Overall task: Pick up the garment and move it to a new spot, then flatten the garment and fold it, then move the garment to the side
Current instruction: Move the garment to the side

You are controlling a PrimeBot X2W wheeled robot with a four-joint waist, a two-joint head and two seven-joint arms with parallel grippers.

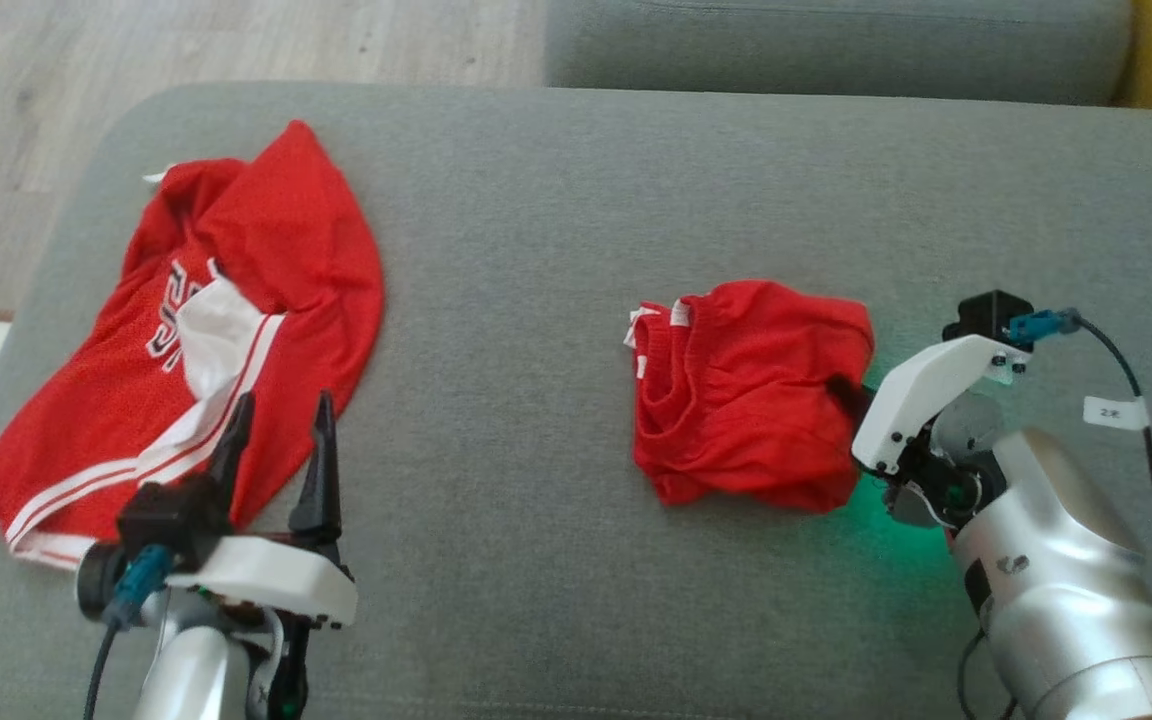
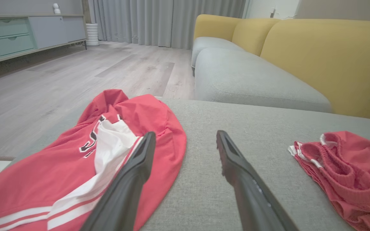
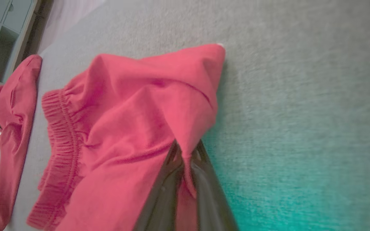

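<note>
The garment, a crumpled pair of red shorts (image 1: 751, 390) with an elastic waistband, lies right of centre on the grey cushion (image 1: 536, 250). My right gripper (image 1: 841, 390) is at the shorts' right edge. In the right wrist view it (image 3: 186, 147) is shut on a fold of the red shorts (image 3: 133, 112), with cloth pinched between the dark fingers. My left gripper (image 1: 284, 400) stands open at the lower left, its tips over the edge of a red jersey (image 1: 216, 330). The left wrist view shows those open fingers (image 2: 185, 134) holding nothing, the jersey (image 2: 75, 160) on the left and the shorts (image 2: 348, 166) at the far right.
The red and white jersey (image 3: 14, 96) is spread over the cushion's left part. A second grey seat (image 1: 836, 40) lies beyond the far edge, with yellow backrests (image 2: 316, 48). Wooden floor (image 1: 36, 100) is past the left edge. A low cabinet (image 2: 27, 32) stands far off.
</note>
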